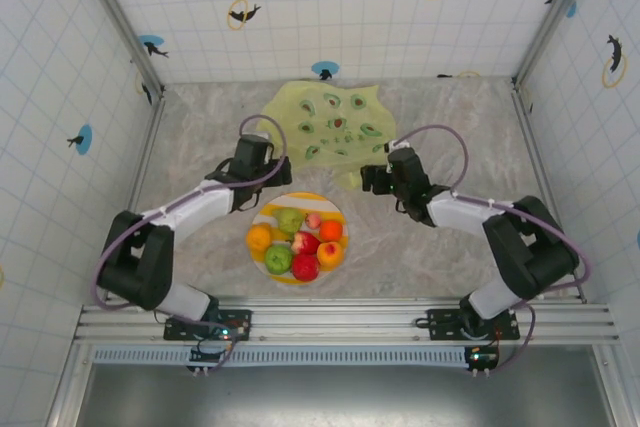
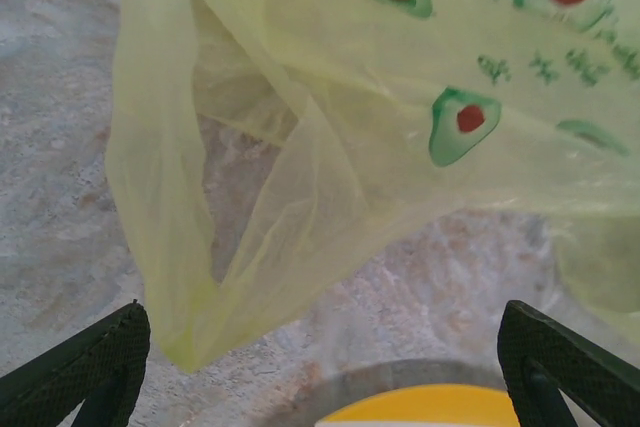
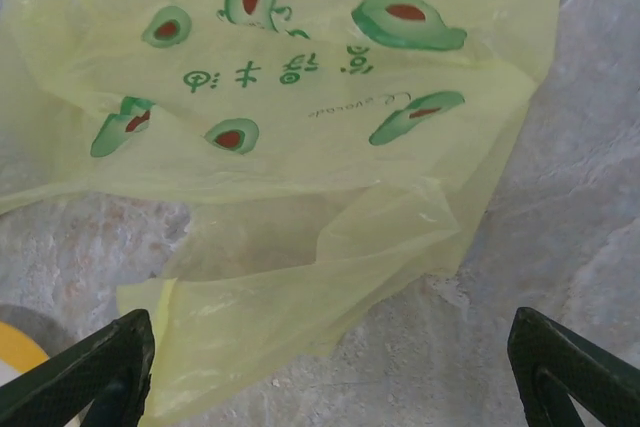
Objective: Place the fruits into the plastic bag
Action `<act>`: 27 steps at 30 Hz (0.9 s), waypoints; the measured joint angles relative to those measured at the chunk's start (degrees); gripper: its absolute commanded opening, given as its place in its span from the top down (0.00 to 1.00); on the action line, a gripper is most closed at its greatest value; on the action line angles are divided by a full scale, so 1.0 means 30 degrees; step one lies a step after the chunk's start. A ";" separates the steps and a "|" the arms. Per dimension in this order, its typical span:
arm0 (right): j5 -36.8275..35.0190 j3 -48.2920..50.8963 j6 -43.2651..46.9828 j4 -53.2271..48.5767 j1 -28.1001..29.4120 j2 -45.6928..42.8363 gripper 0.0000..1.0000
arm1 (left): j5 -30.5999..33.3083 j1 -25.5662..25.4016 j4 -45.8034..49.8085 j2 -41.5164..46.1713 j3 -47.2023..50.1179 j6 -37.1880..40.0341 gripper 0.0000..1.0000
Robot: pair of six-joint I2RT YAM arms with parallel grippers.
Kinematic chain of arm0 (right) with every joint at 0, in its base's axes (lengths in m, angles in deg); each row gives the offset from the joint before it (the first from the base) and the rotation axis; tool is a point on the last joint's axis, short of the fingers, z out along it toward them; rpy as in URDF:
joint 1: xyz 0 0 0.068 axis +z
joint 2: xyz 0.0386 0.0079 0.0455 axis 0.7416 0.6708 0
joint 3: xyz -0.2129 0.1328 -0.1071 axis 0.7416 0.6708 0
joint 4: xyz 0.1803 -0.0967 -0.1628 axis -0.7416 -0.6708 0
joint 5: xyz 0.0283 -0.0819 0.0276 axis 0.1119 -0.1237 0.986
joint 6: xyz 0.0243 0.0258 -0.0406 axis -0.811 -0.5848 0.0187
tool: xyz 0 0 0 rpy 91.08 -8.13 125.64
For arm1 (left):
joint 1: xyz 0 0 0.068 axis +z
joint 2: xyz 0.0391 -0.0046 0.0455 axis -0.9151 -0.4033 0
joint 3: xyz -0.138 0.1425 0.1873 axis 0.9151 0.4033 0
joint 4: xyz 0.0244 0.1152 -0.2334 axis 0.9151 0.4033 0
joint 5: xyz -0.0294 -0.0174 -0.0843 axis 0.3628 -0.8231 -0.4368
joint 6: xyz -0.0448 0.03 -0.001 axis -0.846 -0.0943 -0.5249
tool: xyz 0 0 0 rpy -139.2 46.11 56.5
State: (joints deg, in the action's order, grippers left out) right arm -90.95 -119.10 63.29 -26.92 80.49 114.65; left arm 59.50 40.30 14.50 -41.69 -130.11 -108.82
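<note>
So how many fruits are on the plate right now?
8, all on the plate: two green fruits, two red fruits, three orange fruits, one pinkish fruit at the far side. Another could hide underneath.

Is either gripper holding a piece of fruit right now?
No: the fruits all sit on the plate, and the left gripper and right gripper are open, with nothing clamped, near the bag.

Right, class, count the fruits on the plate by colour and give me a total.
Green fruits: 2
Red fruits: 2
Orange fruits: 3
Pink fruits: 1
Total: 8, all on the plate; they sit packed close, so shades are hard to split.
</note>
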 measured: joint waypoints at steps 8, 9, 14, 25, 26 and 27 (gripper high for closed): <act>0.1035 -0.1464 -0.1836 0.0175 -0.0058 0.2739 0.24 | 0.1596 -0.0153 0.0685 -0.2783 -0.1384 0.2798 0.11; 0.1173 -0.1668 -0.1967 0.0226 -0.0095 0.3045 0.26 | 0.1872 -0.0153 0.0678 -0.3053 -0.1515 0.3067 0.12; 0.1756 -0.2506 -0.2586 0.0503 -0.0255 0.4277 0.39 | 0.3089 -0.0153 0.0576 -0.4605 -0.2433 0.4044 0.26; 0.2368 -0.2790 -0.2958 0.0831 -0.0940 0.4707 0.91 | 0.4058 -0.0153 -0.0328 -0.7074 -0.3446 0.4721 0.90; 0.2433 -0.2798 -0.2922 0.0831 -0.1049 0.4699 0.93 | 0.4029 -0.0153 -0.0415 -0.7074 -0.3461 0.4714 0.97; 0.2470 -0.2790 -0.2878 0.0823 -0.1158 0.4685 0.95 | 0.3993 -0.0153 -0.0561 -0.7074 -0.3483 0.4634 1.00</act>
State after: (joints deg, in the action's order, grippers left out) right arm -83.54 -127.47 54.65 -24.45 77.02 128.70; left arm 71.47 39.84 12.81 -62.91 -140.56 -94.92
